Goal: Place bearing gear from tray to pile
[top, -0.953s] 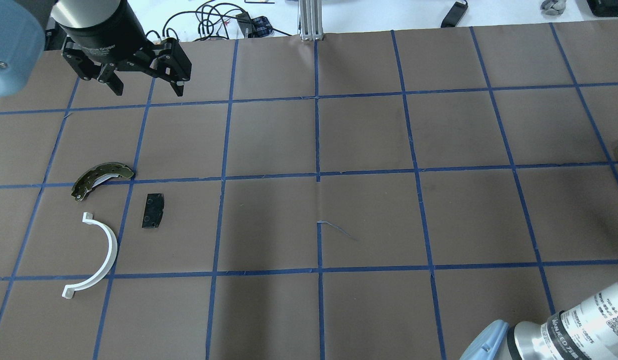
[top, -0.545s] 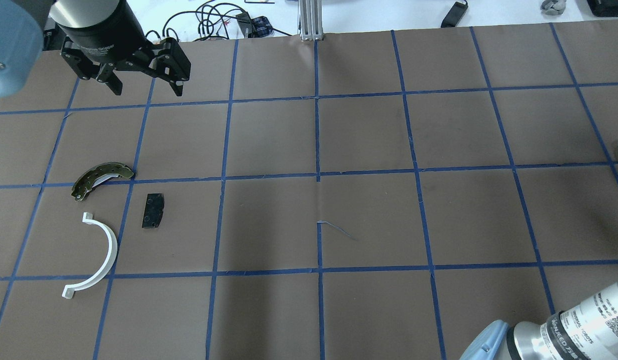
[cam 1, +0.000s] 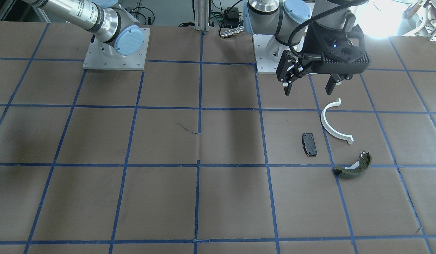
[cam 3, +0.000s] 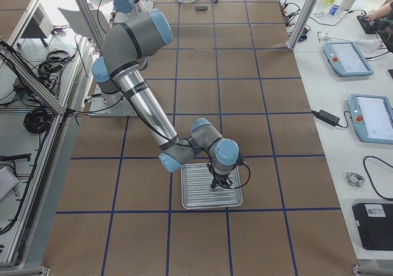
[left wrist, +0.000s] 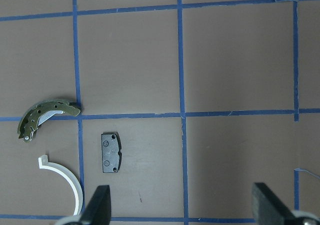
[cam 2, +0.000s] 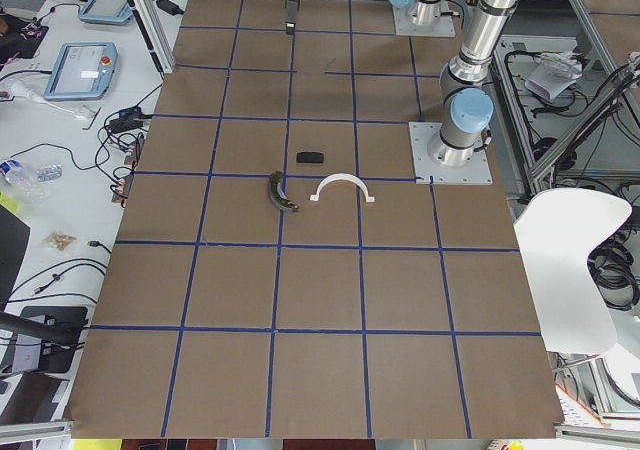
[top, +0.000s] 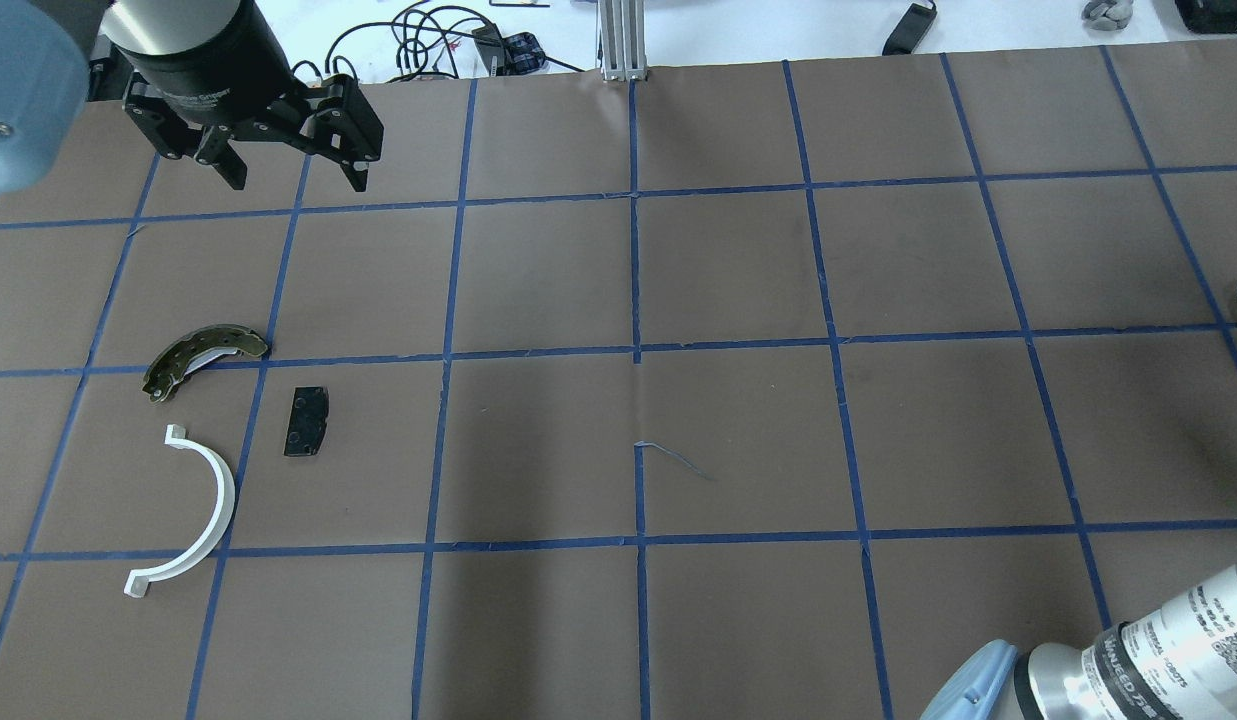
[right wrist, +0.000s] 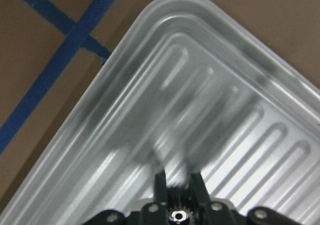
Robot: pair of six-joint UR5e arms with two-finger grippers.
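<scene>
The pile lies on the table's left: a black pad (top: 307, 421), a white half-ring arc (top: 200, 510) and an olive-green shoe (top: 203, 358). They also show in the left wrist view, the pad (left wrist: 111, 152), arc (left wrist: 67, 177) and shoe (left wrist: 45, 116). My left gripper (top: 298, 185) is open and empty, high above the table beyond the pile. My right gripper (right wrist: 178, 185) is over the ribbed metal tray (right wrist: 200, 100), shut on a small toothed bearing gear (right wrist: 178, 205) between its fingertips. The tray (cam 3: 193, 193) sits at the table's right end.
Brown paper with blue tape grid lines covers the table. Cables and small devices (top: 448, 40) lie beyond the far edge. A metal post (top: 623, 40) stands at the far middle. The right arm's forearm (top: 1158, 650) shows at the near right corner.
</scene>
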